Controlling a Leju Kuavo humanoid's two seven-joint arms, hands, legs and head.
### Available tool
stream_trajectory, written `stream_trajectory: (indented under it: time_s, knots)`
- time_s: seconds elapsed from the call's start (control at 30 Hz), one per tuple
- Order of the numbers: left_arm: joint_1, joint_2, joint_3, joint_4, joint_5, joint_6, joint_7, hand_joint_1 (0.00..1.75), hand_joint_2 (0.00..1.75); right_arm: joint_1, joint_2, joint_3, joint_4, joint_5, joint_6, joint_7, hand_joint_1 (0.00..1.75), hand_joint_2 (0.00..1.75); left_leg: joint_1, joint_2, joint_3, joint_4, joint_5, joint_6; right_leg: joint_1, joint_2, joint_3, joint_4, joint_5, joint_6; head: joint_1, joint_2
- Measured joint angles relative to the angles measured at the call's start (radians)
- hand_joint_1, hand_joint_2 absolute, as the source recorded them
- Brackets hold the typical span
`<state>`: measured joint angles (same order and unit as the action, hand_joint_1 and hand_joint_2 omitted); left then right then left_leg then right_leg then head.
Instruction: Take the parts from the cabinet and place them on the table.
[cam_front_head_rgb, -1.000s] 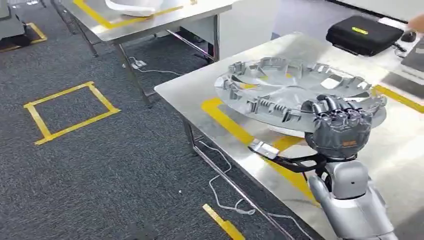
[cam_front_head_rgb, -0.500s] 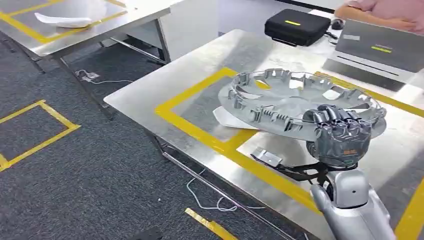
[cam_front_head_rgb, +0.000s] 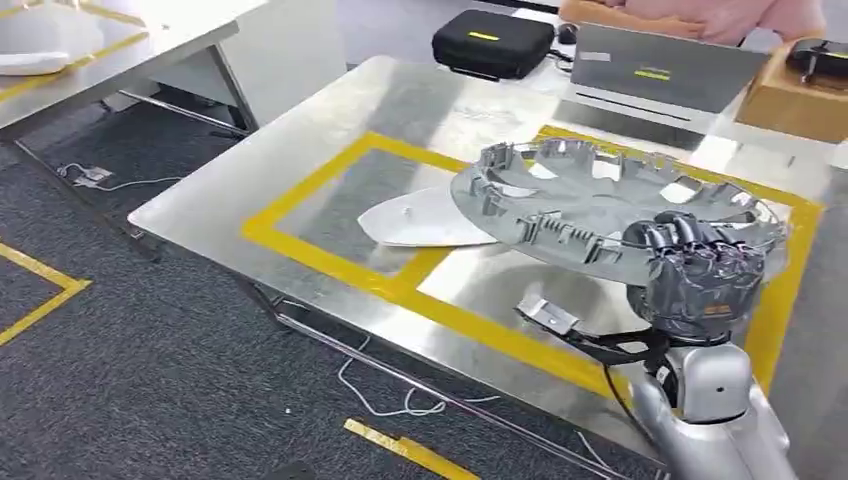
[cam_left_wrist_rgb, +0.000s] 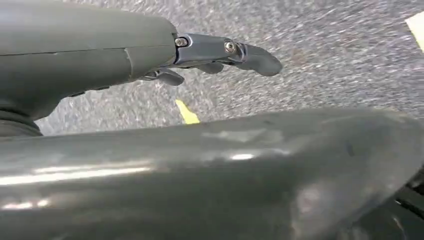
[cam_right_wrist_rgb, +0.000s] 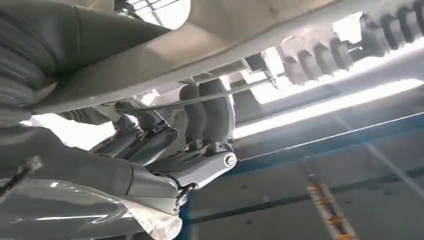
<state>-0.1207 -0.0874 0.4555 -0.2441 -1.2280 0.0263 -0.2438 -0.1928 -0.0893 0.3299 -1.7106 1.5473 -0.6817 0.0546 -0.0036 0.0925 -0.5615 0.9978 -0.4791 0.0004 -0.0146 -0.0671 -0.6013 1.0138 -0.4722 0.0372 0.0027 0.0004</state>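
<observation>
Right hand grips the rim of a grey wheel cover above the steel table; left hand holds nothing, fingers extended.

my view is swinging toward the steel table, so its yellow tape frame is coming fully into sight. beyond the table's far edge, the black case and a brown box are sliding in. a white sheet is now showing under the wheel cover.

left robot hand over grey carpet, fingers extended, holding nothing
</observation>
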Motion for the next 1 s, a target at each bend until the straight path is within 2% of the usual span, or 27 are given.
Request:
stream_trajectory:
  time_s: [0.07, 0.1, 0.13, 0.17, 0.2, 0.23, 0.27, 0.3, 0.33, 0.37, 0.4, 0.43, 0.47, 0.5, 0.53, 0.6, 0.63, 0.67, 0.7, 0.73, 0.77, 0.8, 0.83, 0.87, 0.93, 0.97, 1.0]
  knots:
    - [-0.001, 0.0, -0.003, 0.0, 0.002, 0.0, 0.0, 0.0, 0.0, 0.003, 0.0, -0.001, 0.0, 0.0, 0.0, 0.0, 1.75, 1.75, 0.001, 0.017, 0.004, 0.0, 0.0, -0.001, 0.001, 0.017, -0.006, 0.005, 0.0, -0.008, -0.005, 0.0]
    - [-0.002, 0.0, -0.006, 0.0, 0.002, -0.002, 0.0, 0.0, 0.0, 0.002, 0.0, -0.002, 0.0, 0.0, 0.0, -0.001, 1.75, 1.75, 0.004, 0.029, 0.005, 0.003, -0.004, -0.005, 0.0, 0.03, -0.006, 0.005, 0.003, -0.017, -0.004, 0.0]
    - [-0.003, 0.0, -0.007, -0.001, 0.003, -0.002, 0.0, 0.0, 0.0, 0.002, 0.0, -0.002, -0.001, 0.0, 0.0, 0.0, 1.75, 1.75, 0.009, 0.001, 0.003, 0.012, -0.02, -0.013, -0.003, 0.041, -0.006, 0.004, 0.005, -0.024, -0.006, 0.0]
    - [-0.004, 0.0, -0.008, -0.001, 0.009, -0.002, -0.002, 0.0, 0.0, -0.001, 0.0, -0.001, 0.0, 0.0, 0.0, 0.002, 1.75, 1.75, 0.013, -0.046, -0.015, 0.055, -0.052, -0.015, -0.004, 0.051, -0.007, 0.004, 0.007, -0.029, -0.008, 0.0]
    - [-0.003, -0.001, -0.008, -0.001, 0.011, -0.002, -0.002, 0.0, 0.0, -0.003, 0.0, -0.001, 0.0, 0.0, 0.0, 0.005, 1.75, 1.75, 0.013, -0.07, -0.047, 0.128, -0.092, -0.017, -0.004, 0.062, -0.008, 0.004, 0.008, -0.032, -0.011, 0.0]
    - [-0.002, -0.002, -0.009, -0.001, 0.013, -0.003, -0.003, 0.0, 0.0, -0.003, 0.0, -0.001, 0.003, 0.0, 0.0, 0.006, 1.75, 1.75, 0.013, -0.081, -0.086, 0.216, -0.13, -0.018, -0.003, 0.074, -0.008, 0.004, 0.008, -0.035, -0.013, 0.0]
    - [-0.001, -0.003, -0.01, -0.001, 0.014, -0.003, -0.003, 0.0, 0.0, -0.003, 0.0, -0.001, 0.006, 0.0, 0.0, 0.008, 1.75, 1.75, 0.013, -0.084, -0.122, 0.291, -0.153, -0.017, 0.0, 0.088, -0.009, 0.004, 0.01, -0.037, -0.013, 0.0]
    - [0.001, -0.005, -0.012, -0.001, 0.014, -0.006, -0.003, 0.0, 0.0, -0.003, 0.0, -0.001, 0.011, 0.0, 0.0, 0.009, 1.75, 1.75, 0.012, -0.085, -0.14, 0.325, -0.154, -0.014, 0.002, 0.104, -0.009, 0.004, 0.011, -0.039, -0.012, 0.0]
    - [0.001, -0.006, -0.014, -0.001, 0.015, -0.006, -0.003, 0.0, 0.0, -0.002, 0.0, -0.001, 0.015, 0.0, 0.0, 0.011, 1.75, 1.75, 0.012, -0.086, -0.136, 0.31, -0.133, -0.008, 0.005, 0.119, -0.009, 0.004, 0.012, -0.04, -0.013, 0.0]
    - [0.0, -0.008, -0.016, -0.001, 0.017, -0.006, -0.004, 0.0, 0.0, 0.0, 0.0, 0.0, 0.018, 0.0, 0.0, 0.014, 1.75, 1.75, 0.01, -0.09, -0.112, 0.254, -0.09, 0.0, 0.007, 0.134, -0.009, 0.004, 0.013, -0.041, -0.013, 0.0]
    - [-0.002, -0.01, -0.016, -0.001, 0.018, -0.006, -0.004, 0.0, 0.0, 0.0, 0.0, 0.0, 0.02, 0.0, 0.0, 0.017, 1.75, 1.75, 0.008, -0.101, -0.075, 0.172, -0.043, 0.01, 0.01, 0.149, -0.009, 0.004, 0.015, -0.04, -0.013, 0.0]
    - [-0.003, -0.01, -0.017, -0.001, 0.02, -0.005, -0.004, 0.0, 0.0, 0.0, 0.0, 0.0, 0.021, 0.0, 0.0, 0.019, 1.75, 1.75, 0.005, -0.134, -0.036, 0.087, -0.002, 0.024, 0.011, 0.161, -0.009, 0.004, 0.017, -0.04, -0.012, 0.0]
    - [-0.004, -0.007, -0.017, -0.001, 0.02, -0.005, -0.004, 0.0, 0.0, 0.0, 0.0, 0.0, 0.023, 0.0, 0.0, 0.022, 1.75, 1.75, 0.007, -0.186, -0.015, 0.043, -0.005, 0.043, 0.01, 0.171, -0.012, 0.005, 0.02, -0.037, -0.009, 0.0]
    - [-0.003, -0.01, -0.018, -0.001, 0.022, -0.005, -0.004, 0.0, 0.0, -0.002, 0.0, 0.0, 0.027, 0.0, 0.0, 0.026, 1.75, 1.75, 0.008, -0.182, -0.011, 0.024, -0.003, 0.041, 0.009, 0.185, -0.016, 0.007, 0.021, -0.033, -0.008, 0.0]
    - [-0.004, -0.011, -0.018, -0.002, 0.025, -0.004, -0.003, 0.0, 0.0, -0.002, 0.0, 0.001, 0.03, -0.001, 0.001, 0.029, 1.75, 1.75, 0.004, -0.173, -0.009, 0.022, -0.008, 0.04, 0.004, 0.192, -0.023, 0.006, 0.026, -0.026, -0.015, 0.0]
    - [-0.006, -0.014, -0.022, -0.002, 0.035, -0.002, 0.003, 0.0, 0.0, 0.001, 0.0, 0.002, 0.039, -0.02, 0.013, 0.041, 1.75, 1.75, 0.002, -0.158, -0.007, 0.01, -0.001, 0.039, 0.001, 0.208, -0.027, -0.001, 0.033, -0.011, -0.014, 0.0]
    - [-0.006, -0.017, -0.027, -0.003, 0.043, -0.002, 0.007, 0.0, 0.0, 0.003, -0.001, 0.002, 0.041, -0.043, 0.026, 0.043, 1.75, 1.75, 0.016, -0.146, -0.001, -0.009, 0.011, 0.032, 0.002, 0.196, -0.033, 0.006, 0.027, -0.011, -0.015, 0.0]
    - [-0.005, -0.015, -0.029, -0.006, 0.049, -0.001, 0.01, 0.0, 0.0, 0.0, -0.002, 0.003, 0.045, -0.079, 0.042, 0.043, 1.75, 1.75, 0.014, -0.137, 0.001, -0.015, 0.016, 0.036, 0.01, 0.137, -0.054, 0.037, -0.004, -0.007, -0.007, 0.0]
    - [-0.004, -0.015, -0.034, -0.007, 0.055, -0.001, 0.012, 0.0, 0.0, -0.004, -0.002, 0.007, 0.05, -0.105, 0.056, 0.041, 1.75, 1.75, 0.013, -0.13, -0.002, -0.015, 0.018, 0.036, 0.01, 0.101, -0.081, 0.098, -0.042, -0.002, 0.0, 0.0]
    - [-0.001, -0.015, -0.037, -0.007, 0.063, -0.001, 0.017, 0.0, 0.0, -0.004, -0.002, 0.01, 0.054, -0.117, 0.069, 0.039, 1.75, 1.75, 0.013, -0.121, -0.004, -0.014, 0.018, 0.036, 0.007, 0.082, -0.115, 0.182, -0.081, 0.002, -0.001, 0.0]
    - [0.003, -0.015, -0.041, -0.007, 0.07, -0.002, 0.02, 0.0, 0.0, -0.001, -0.002, 0.014, 0.059, -0.125, 0.085, 0.039, 1.75, 1.75, 0.013, -0.113, -0.004, -0.014, 0.018, 0.036, 0.003, 0.075, -0.146, 0.256, -0.112, 0.007, -0.002, 0.0]
    - [0.006, -0.014, -0.044, -0.007, 0.075, -0.002, 0.026, 0.0, 0.0, 0.0, -0.002, 0.017, 0.067, -0.132, 0.102, 0.039, 1.75, 1.75, 0.013, -0.106, -0.005, -0.014, 0.018, 0.035, 0.001, 0.074, -0.164, 0.303, -0.124, 0.012, -0.001, 0.0]
    - [0.009, -0.014, -0.048, -0.008, 0.081, -0.002, 0.027, 0.0, 0.0, 0.002, -0.003, 0.018, 0.075, -0.14, 0.117, 0.042, 1.75, 1.75, 0.014, -0.1, -0.005, -0.014, 0.018, 0.035, -0.003, 0.072, -0.159, 0.298, -0.11, 0.016, 0.0, 0.0]
    - [0.011, -0.014, -0.052, -0.008, 0.086, -0.002, 0.029, 0.0, 0.0, 0.003, -0.003, 0.019, 0.082, -0.15, 0.132, 0.043, 1.75, 1.75, 0.014, -0.097, -0.005, -0.013, 0.018, 0.033, -0.007, 0.07, -0.127, 0.247, -0.078, 0.018, -0.001, 0.0]
    - [0.011, -0.015, -0.062, -0.01, 0.097, -0.001, 0.035, 0.0, 0.0, 0.003, -0.006, 0.021, 0.094, -0.173, 0.16, 0.044, 1.75, 1.75, 0.016, -0.094, -0.005, -0.008, 0.015, 0.022, -0.013, 0.062, -0.018, 0.051, 0.003, 0.022, -0.001, 0.0]
    - [0.011, -0.013, -0.066, -0.012, 0.103, 0.0, 0.037, 0.0, 0.0, 0.0, -0.007, 0.023, 0.098, -0.179, 0.17, 0.044, 1.75, 1.75, 0.014, -0.091, -0.007, -0.006, 0.013, 0.015, -0.012, 0.059, 0.011, -0.001, -0.013, 0.023, 0.0, 0.0]
    - [0.01, -0.013, -0.068, -0.015, 0.109, 0.0, 0.041, 0.0, 0.0, -0.002, -0.008, 0.028, 0.102, -0.183, 0.184, 0.045, 1.75, 1.75, 0.007, -0.09, -0.012, 0.004, 0.011, 0.008, -0.01, 0.066, 0.021, -0.011, -0.007, 0.01, -0.001, 0.0]
